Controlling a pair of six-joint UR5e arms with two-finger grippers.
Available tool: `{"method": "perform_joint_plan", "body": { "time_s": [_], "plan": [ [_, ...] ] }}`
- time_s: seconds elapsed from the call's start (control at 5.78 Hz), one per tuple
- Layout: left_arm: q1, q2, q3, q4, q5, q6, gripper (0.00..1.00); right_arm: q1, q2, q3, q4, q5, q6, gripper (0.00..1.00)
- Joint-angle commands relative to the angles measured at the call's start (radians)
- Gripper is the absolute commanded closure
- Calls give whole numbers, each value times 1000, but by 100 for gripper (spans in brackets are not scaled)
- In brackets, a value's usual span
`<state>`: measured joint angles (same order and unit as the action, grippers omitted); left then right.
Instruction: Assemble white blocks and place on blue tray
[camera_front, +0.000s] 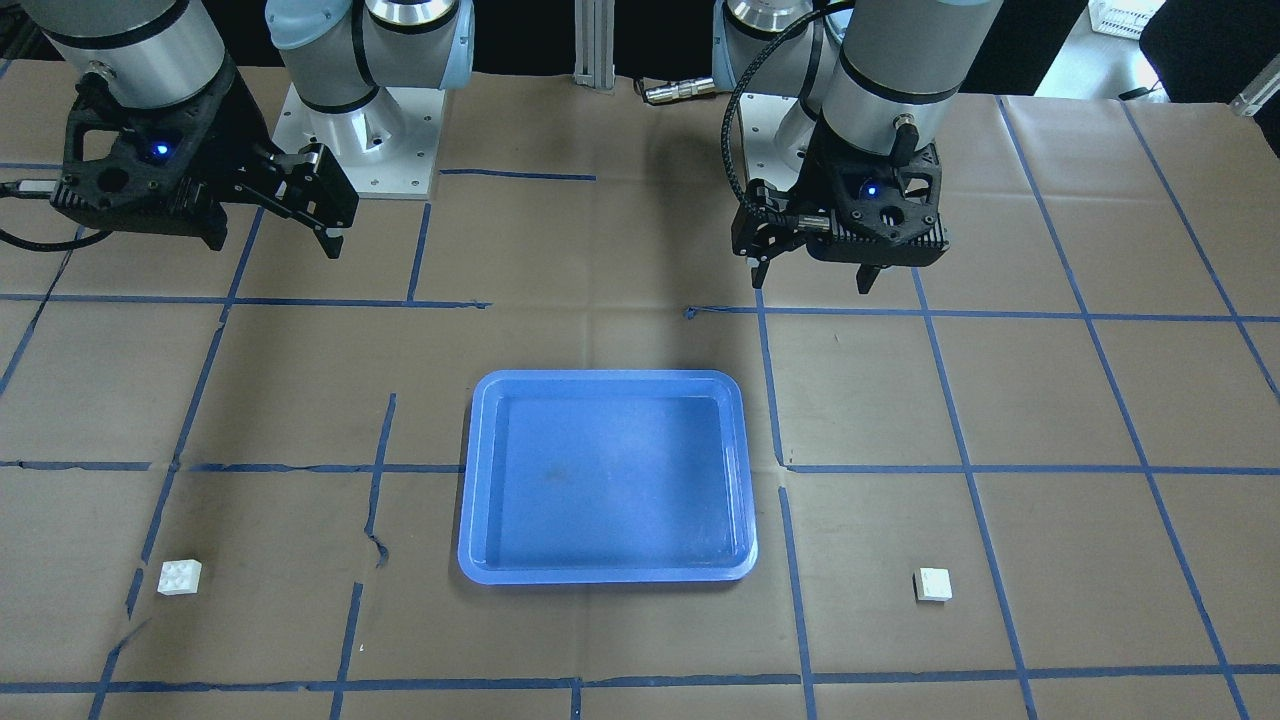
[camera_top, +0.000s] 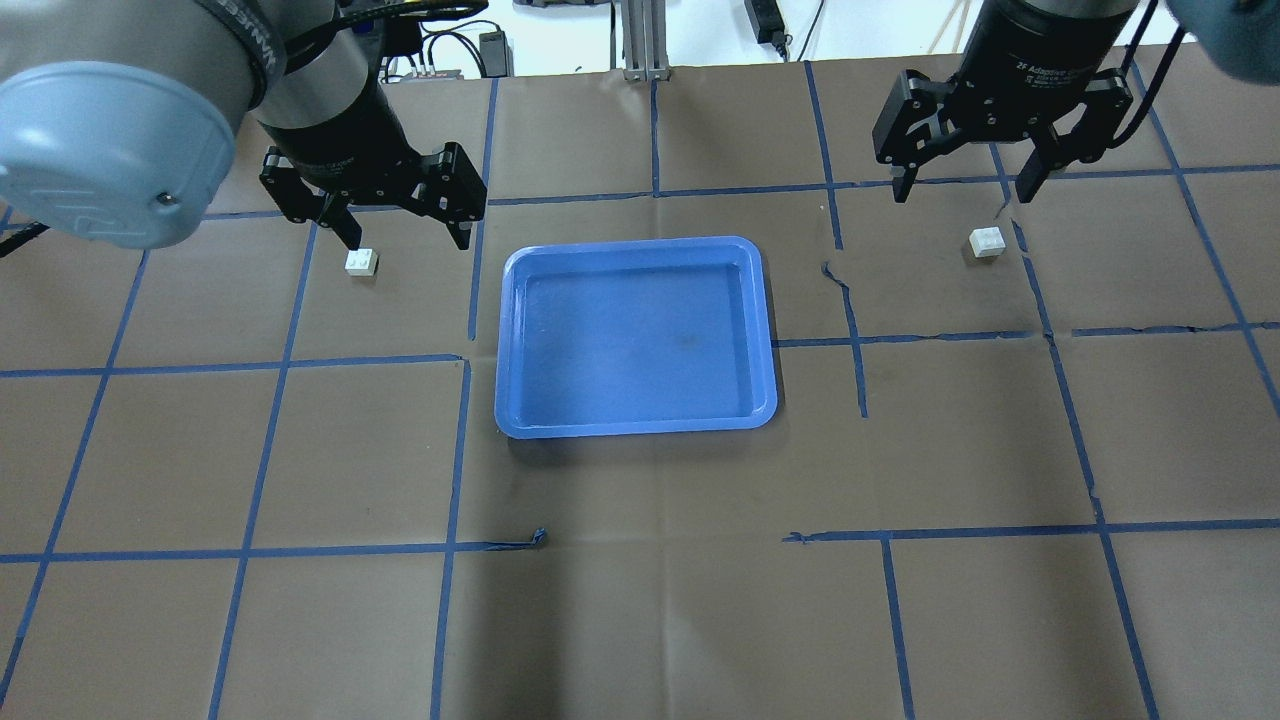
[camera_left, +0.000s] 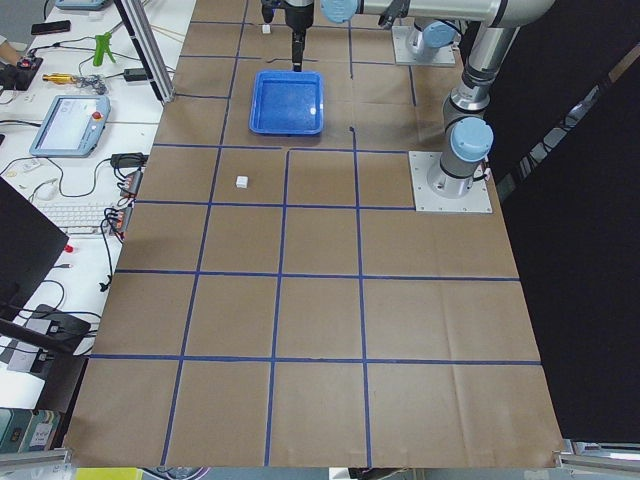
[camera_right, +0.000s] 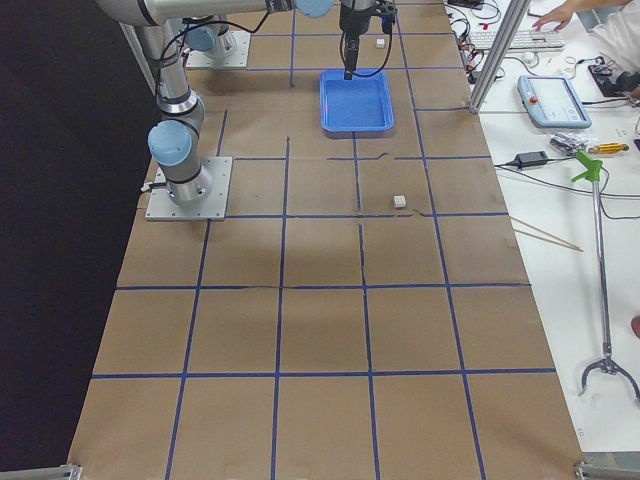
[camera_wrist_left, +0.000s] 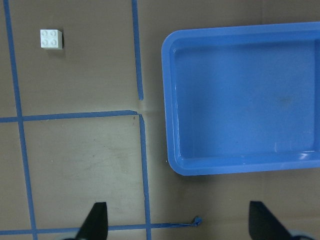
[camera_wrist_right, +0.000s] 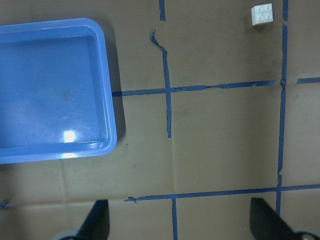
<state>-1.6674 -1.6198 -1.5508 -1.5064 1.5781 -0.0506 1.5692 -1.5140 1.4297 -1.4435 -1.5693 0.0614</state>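
Left gripper (camera_top: 408, 240) and right gripper (camera_top: 962, 195): both held above the table (camera_top: 640, 620), jaws spread wide, nothing carried.

Tray (camera_top: 635, 427): centred between the arms, nothing in it.

Left block (camera_top: 361, 262): flat on the table, studs up, just below the left fingertips in the overhead view. Right block (camera_top: 986, 242): likewise studs up, near the right gripper, slightly skewed.

Step judged: opening pick, blocks not yet joined. Next move calls for each gripper to be lowered over its own block, squared to the flat sides, then shut.

Writing: "2F Adaptive" is read on the right gripper's body; the rest is illegible.
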Motion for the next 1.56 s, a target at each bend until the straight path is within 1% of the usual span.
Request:
{"method": "perform_joint_plan", "body": {
  "time_s": [0.0,0.52,0.69,0.87,1.21,1.38],
  "plan": [
    [0,4,0,0,0,0,1,0,0,0,0,-2,0,0],
    [0,9,0,-9,11,0,1,2,0,0,-2,-11,-3,0],
    [1,-5,0,-5,11,3,1,2,5,-2,3,-11,-8,0],
    [2,-5,0,-8,11,3,1,0,5,-6,-2,-9,-100,0],
    [5,9,-3,-6,11,15,1,-3,9,-3,-12,-12,-402,0],
    [8,20,-3,1,23,15,1,-18,14,-3,-27,-11,-525,0]
  ]
}}
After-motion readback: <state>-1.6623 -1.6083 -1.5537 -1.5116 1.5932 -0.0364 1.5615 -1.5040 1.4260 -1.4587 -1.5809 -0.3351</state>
